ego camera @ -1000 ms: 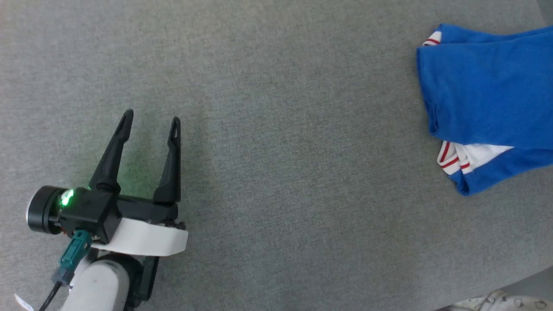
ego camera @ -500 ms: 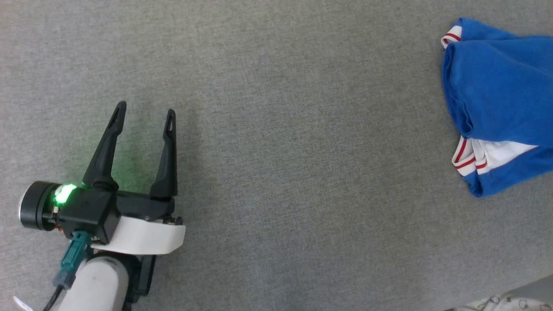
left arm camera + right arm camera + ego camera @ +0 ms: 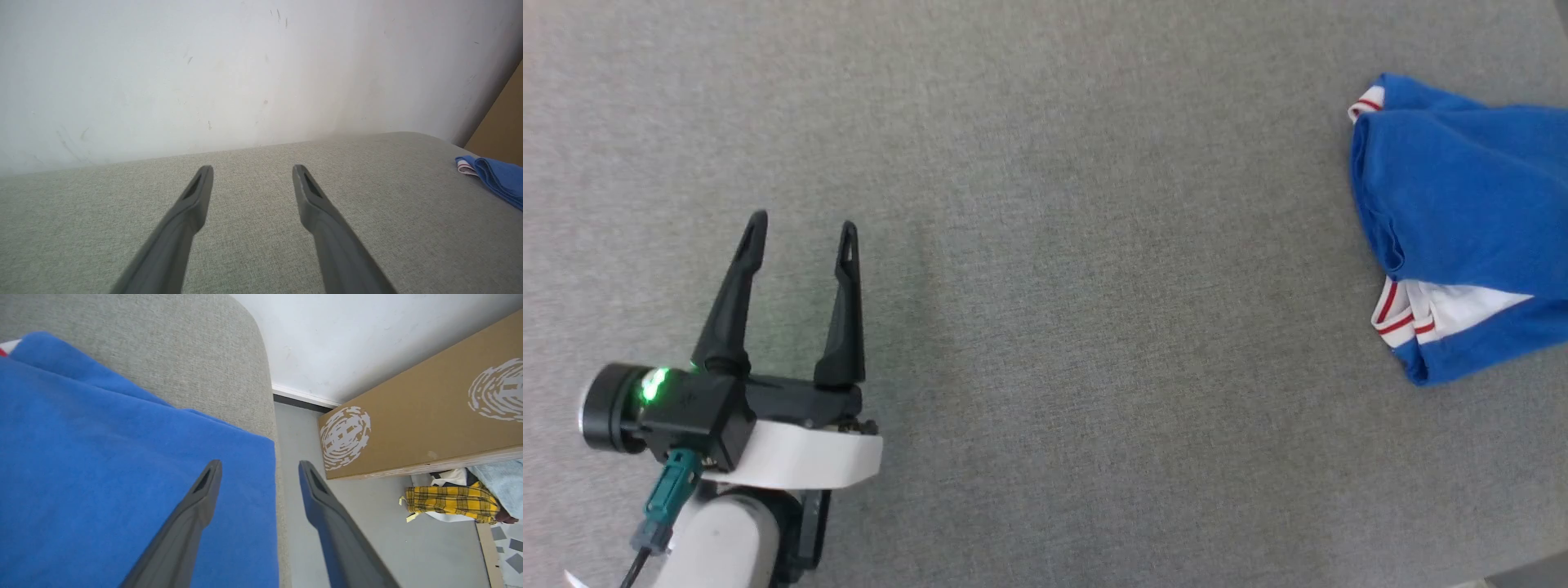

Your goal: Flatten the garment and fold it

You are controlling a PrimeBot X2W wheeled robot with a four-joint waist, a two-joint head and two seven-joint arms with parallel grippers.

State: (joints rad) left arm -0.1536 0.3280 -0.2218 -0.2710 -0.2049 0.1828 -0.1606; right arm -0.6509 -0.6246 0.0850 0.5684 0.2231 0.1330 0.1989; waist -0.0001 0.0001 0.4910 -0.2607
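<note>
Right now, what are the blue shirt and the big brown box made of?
The shirt looks like soft knit cloth: it is matte, a bit fuzzy, and lies in floppy folds. The box is probably cardboard: flat, dull brown, with straight edges and white printed swirls.

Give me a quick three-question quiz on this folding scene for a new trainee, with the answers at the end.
1. True or false: the left pincer is gripping the garment.
2. Where on the grey surface does the garment lie? A: in the centre. B: by its right edge. C: under the left pincer.
3. What colour are the stripes on the white sleeve trim?
Key: 1 false, it stands open over bare grey surface, apart from the garment. 2 B. 3 red.
</note>
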